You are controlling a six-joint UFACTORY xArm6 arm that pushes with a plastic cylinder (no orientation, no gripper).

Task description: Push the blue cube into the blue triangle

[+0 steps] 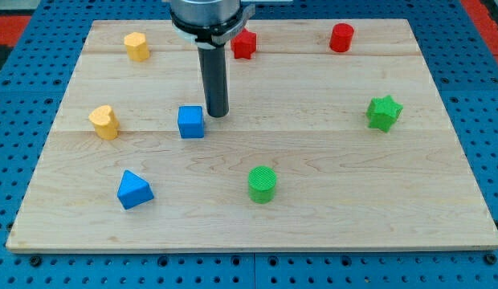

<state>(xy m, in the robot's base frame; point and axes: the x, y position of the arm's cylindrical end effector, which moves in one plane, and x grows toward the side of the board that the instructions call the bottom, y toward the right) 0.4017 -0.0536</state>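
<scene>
Just right of the blue cube (191,122) sits my tip (217,113), a hair toward the view's top, about touching its upper right corner. It's just a bare rod, so no fingers to open or close. The blue triangle (134,190) is well apart, down toward the view's bottom left on the wooden board (329,201), with a yellow heart (105,122) left of the cube

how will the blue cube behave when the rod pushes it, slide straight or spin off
The blue cube sits flat on smooth wood, so it probably slides rather than rolls or tips. My tip is at its upper right corner, so an off-centre push may rotate it. It looks small and rigid, likely light.
</scene>
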